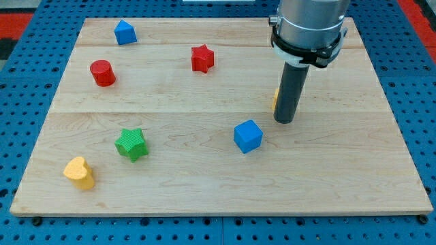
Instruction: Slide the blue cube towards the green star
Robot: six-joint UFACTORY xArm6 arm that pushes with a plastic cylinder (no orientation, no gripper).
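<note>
The blue cube (248, 136) lies on the wooden board a little right of the middle. The green star (131, 144) lies at the lower left, far to the cube's left. My tip (285, 121) rests on the board just to the right of the blue cube and slightly above it in the view, with a small gap between them. The dark rod hangs from the grey arm at the view's top right.
A yellow block (274, 99) is mostly hidden behind the rod. A red star (202, 58) lies top middle, a red cylinder (103, 73) upper left, a blue block (125, 32) at the top left, and a yellow heart-like block (79, 173) at the lower left.
</note>
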